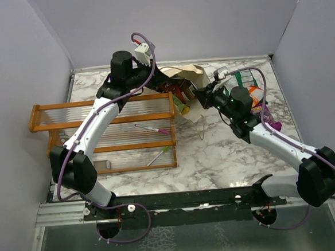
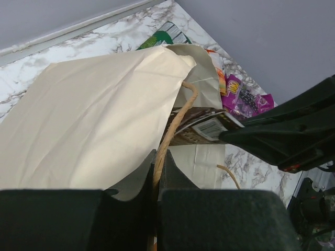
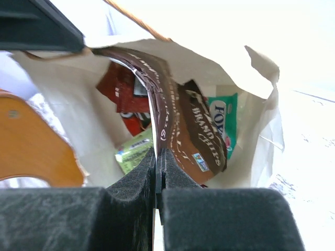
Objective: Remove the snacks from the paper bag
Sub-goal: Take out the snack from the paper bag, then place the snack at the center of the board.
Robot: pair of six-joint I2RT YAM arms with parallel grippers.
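The cream paper bag lies on its side at the back of the table, mouth towards the front. My left gripper is shut on its twine handle and holds the mouth up. My right gripper reaches into the mouth and is shut on the edge of a dark brown chip packet. Inside the bag lie a red packet, a lime packet and a green-white packet. A magenta packet and an orange packet lie on the table to the right of the bag.
An orange wooden rack with clear slats stands at the left, close to the bag. A green packet lies behind my right arm. Grey walls close the table on three sides.
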